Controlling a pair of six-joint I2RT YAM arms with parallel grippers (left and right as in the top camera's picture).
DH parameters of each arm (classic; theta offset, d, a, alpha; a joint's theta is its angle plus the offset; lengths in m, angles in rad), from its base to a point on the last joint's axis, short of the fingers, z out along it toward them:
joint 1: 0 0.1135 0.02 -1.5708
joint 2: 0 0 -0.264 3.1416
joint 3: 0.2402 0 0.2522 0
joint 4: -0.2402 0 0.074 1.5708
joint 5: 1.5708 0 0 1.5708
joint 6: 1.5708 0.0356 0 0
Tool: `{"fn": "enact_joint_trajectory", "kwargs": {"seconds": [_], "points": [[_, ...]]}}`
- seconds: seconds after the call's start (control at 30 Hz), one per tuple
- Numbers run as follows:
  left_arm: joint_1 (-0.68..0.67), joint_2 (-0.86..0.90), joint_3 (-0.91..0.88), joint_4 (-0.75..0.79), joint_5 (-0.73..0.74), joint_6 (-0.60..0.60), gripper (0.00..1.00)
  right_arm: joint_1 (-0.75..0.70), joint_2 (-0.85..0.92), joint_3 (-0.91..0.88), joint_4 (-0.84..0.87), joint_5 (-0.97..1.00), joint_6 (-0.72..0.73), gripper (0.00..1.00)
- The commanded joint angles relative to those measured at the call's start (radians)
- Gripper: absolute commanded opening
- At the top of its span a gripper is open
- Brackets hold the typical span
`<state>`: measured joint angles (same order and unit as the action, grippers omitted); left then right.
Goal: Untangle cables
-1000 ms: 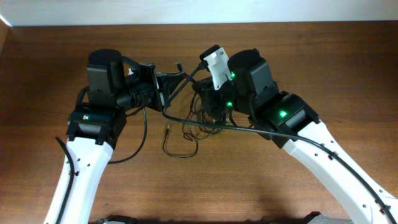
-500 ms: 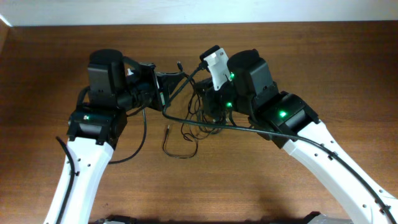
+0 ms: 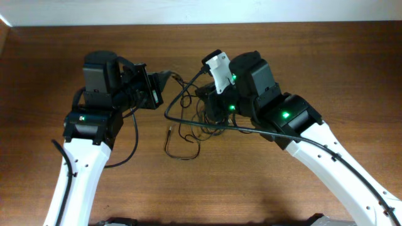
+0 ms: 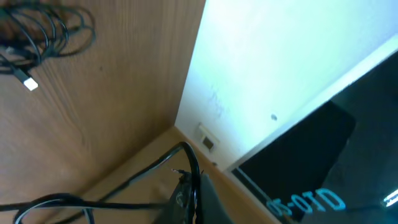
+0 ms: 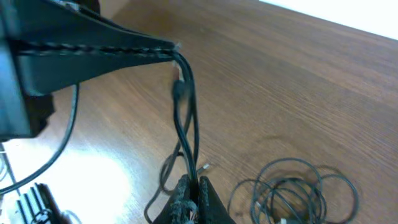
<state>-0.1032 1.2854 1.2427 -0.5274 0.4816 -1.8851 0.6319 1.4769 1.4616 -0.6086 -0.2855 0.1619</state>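
Clamped shut on one strand of the cables (image 5: 179,92) with the left gripper (image 5: 169,50), toward the far edge of the desk (image 3: 326,56). Pinched shut on seemingly the same strand with the right gripper (image 5: 191,190), probably to stretch it out of the tangle. Other loops loose at the desk middle.

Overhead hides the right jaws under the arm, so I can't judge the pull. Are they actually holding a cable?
Observer: Yes. The right wrist view shows the right jaws shut on cable strands stretched up to the left jaws.
Operator: And the left jaws?
Observer: The left wrist view shows them shut on one strand.
Operator: Any plug end free?
Observer: A white plug lies on the table below a loose coil.
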Motion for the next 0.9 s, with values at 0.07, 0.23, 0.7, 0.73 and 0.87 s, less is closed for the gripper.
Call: {"fn": "enact_joint_trajectory", "kwargs": {"seconds": [0.07, 0.23, 0.7, 0.73, 0.87], "points": [[0.008, -0.005, 0.015, -0.018, -0.109, 0.088, 0.00, 0.003, -0.042, 0.005, 0.027, -0.043, 0.012, 0.04], [0.008, -0.005, 0.015, -0.020, -0.111, 0.141, 0.00, 0.002, -0.077, 0.005, 0.044, 0.006, 0.012, 0.04], [0.008, -0.005, 0.015, 0.215, 0.289, 0.970, 0.00, 0.001, -0.077, 0.005, 0.033, 0.119, 0.114, 0.98], [0.008, -0.005, 0.015, 0.243, 0.341, 1.010, 0.00, 0.001, -0.077, 0.005, 0.033, 0.129, 0.121, 0.98], [0.008, -0.005, 0.015, 0.293, 0.444, 1.075, 0.00, -0.010, -0.077, 0.005, 0.029, 0.204, 0.209, 0.98]]}}
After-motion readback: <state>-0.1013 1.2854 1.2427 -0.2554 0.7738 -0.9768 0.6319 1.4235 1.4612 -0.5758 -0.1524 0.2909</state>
